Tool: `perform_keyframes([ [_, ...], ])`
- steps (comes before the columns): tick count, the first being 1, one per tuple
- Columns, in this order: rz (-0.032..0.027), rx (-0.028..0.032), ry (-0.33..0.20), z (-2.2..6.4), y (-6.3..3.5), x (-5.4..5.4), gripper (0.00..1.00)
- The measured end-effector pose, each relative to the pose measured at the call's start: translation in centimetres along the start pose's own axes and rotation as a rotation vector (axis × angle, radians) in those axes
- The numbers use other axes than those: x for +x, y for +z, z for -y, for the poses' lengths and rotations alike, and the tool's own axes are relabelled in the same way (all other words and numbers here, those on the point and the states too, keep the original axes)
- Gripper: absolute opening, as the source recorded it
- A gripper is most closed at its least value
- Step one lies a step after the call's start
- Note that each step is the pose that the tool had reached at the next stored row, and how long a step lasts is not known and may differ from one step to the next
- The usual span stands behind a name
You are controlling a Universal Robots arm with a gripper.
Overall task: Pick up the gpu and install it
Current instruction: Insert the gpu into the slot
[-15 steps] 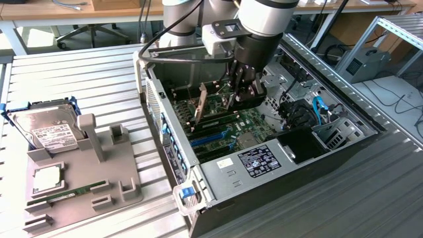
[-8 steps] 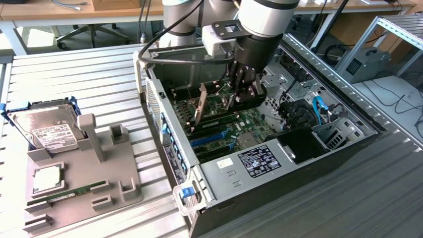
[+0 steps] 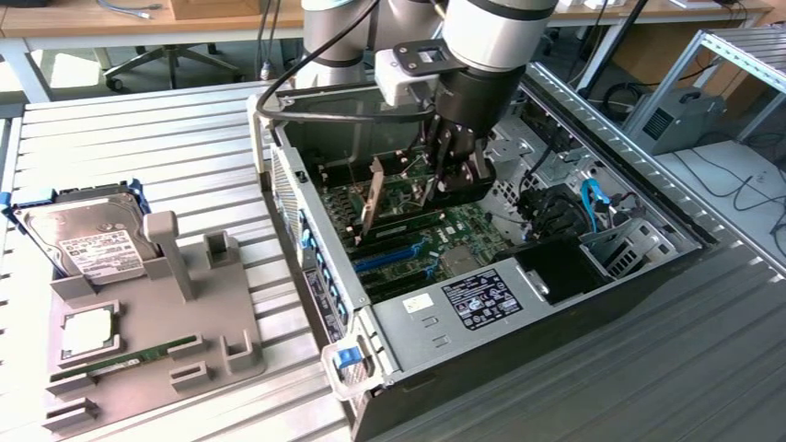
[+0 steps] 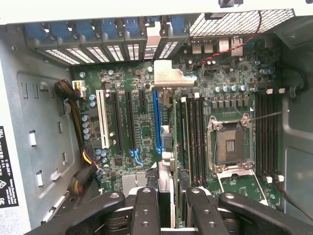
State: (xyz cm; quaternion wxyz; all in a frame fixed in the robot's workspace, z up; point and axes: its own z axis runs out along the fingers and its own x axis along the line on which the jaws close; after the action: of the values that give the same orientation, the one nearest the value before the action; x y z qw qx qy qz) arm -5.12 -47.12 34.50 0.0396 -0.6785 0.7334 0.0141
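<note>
The gpu (image 4: 167, 147) shows edge-on in the wrist view, its silver end bracket (image 4: 168, 76) reaching toward the case's rear slot openings. My gripper (image 4: 171, 208) is shut on it, one black finger on each face. The card hangs low over the green motherboard (image 4: 137, 127), next to the blue expansion slot (image 4: 157, 117); whether it is seated I cannot tell. In the exterior view my gripper (image 3: 452, 189) reaches down into the open computer case (image 3: 406, 313), and the gpu (image 3: 399, 210) stands upright below it among the slots.
The CPU socket (image 4: 230, 142) and memory slots lie beside the card. Cables run along the case wall (image 4: 80, 132). Outside the case, at the exterior view's left, a grey fixture (image 3: 184, 304) holds a hard drive (image 3: 86, 239) and a memory stick (image 3: 129, 356).
</note>
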Motion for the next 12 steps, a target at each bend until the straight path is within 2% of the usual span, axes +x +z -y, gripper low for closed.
perform_keyframes([
  [12,0.0,0.0,0.0,-0.11,0.14,0.32,0.27],
])
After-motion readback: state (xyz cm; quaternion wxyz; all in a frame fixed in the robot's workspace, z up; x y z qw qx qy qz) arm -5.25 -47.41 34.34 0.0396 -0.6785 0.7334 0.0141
